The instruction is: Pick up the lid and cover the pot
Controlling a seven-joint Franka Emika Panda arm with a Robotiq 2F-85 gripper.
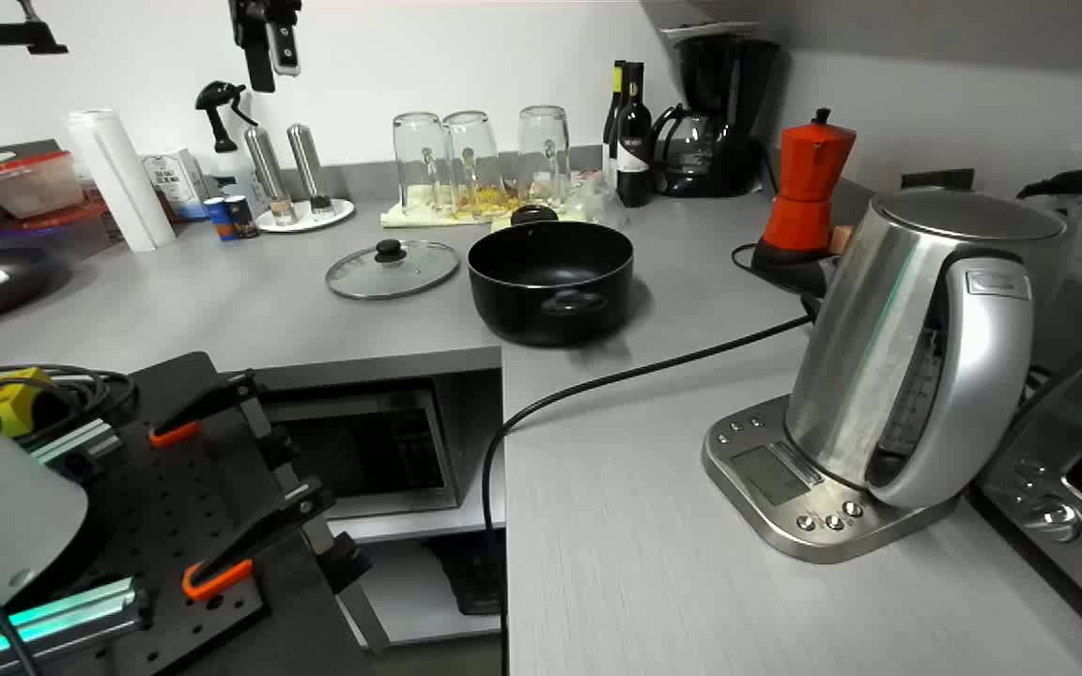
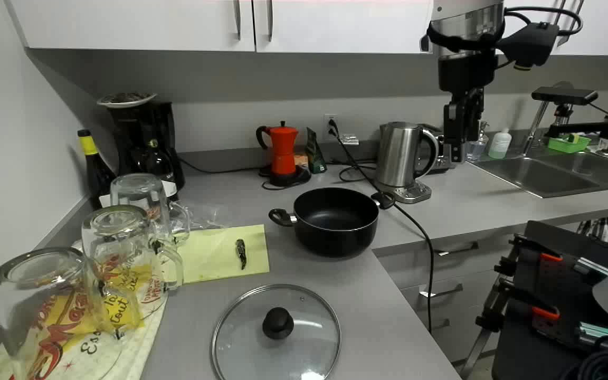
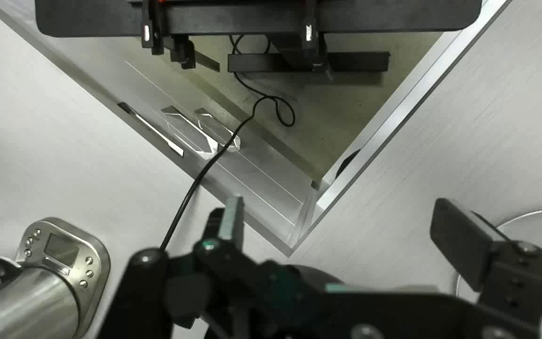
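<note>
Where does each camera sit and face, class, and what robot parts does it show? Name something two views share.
In an exterior view: near the kettle, facing the pot and mugs; gripper at top, base lower left.
In an exterior view: near the lid, facing the pot and kettle; gripper upper right, base lower right.
Wrist view: on the wrist, facing down at counter and floor; fingers in lower half.
Both exterior views share pot and lid; all three show the kettle.

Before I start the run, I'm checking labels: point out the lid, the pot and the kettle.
Lid (image 2: 277, 323), in an exterior view: on its dark knob.
Pot (image 2: 335, 241), in an exterior view: on its outer wall.
Kettle (image 1: 870, 343), in an exterior view: on its steel body.
</note>
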